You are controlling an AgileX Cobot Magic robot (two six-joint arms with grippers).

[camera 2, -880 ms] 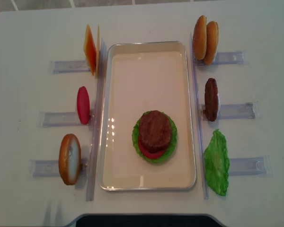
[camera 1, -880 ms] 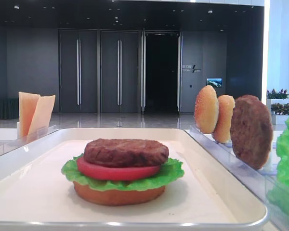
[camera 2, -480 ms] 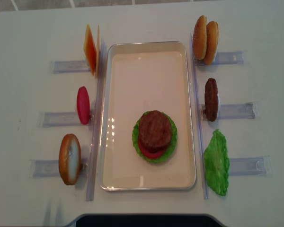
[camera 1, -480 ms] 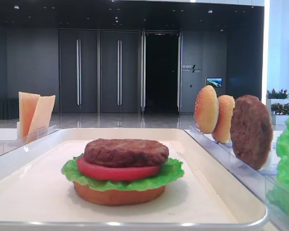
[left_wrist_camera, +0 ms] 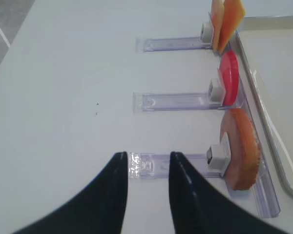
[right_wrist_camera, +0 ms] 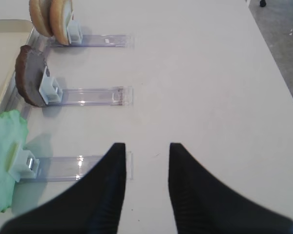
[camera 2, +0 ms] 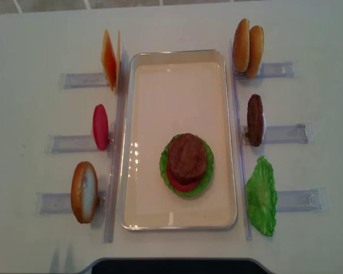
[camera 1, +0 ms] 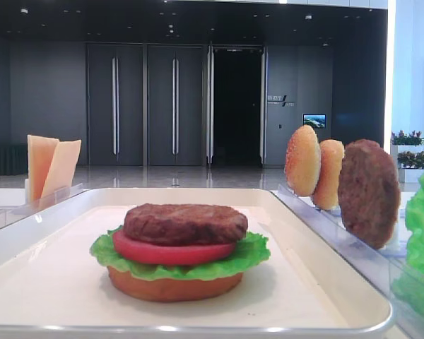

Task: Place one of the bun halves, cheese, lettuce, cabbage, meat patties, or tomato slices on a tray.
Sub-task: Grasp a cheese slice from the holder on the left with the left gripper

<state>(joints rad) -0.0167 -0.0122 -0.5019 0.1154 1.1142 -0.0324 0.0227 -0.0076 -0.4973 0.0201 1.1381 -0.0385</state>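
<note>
Overhead view: the tray is lying at the centre of the desk, and a partial stack is being shown on its lower half, made of a bun base, lettuce, a tomato slice and a meat patty on top. The cheese is being held upright in a clear rack at the upper left of the frame, just beside the tray's rim. A spare tomato slice and a bun half are standing in the 2 racks below it; 2 bun halves, a second patty and a loose lettuce leaf are lined up at the right.

Wrist views: the left gripper and the right gripper are both being held above bare desk, jaws parted and grasping nothing.

Judged step: cheese is probably being fetched next by the left arm. The slice should be approached edge-on from above, pinched near its upper edge, lifted straight out of the rack, then laid flat and centred on the patty, without the neighbouring slice being dragged along.
</note>
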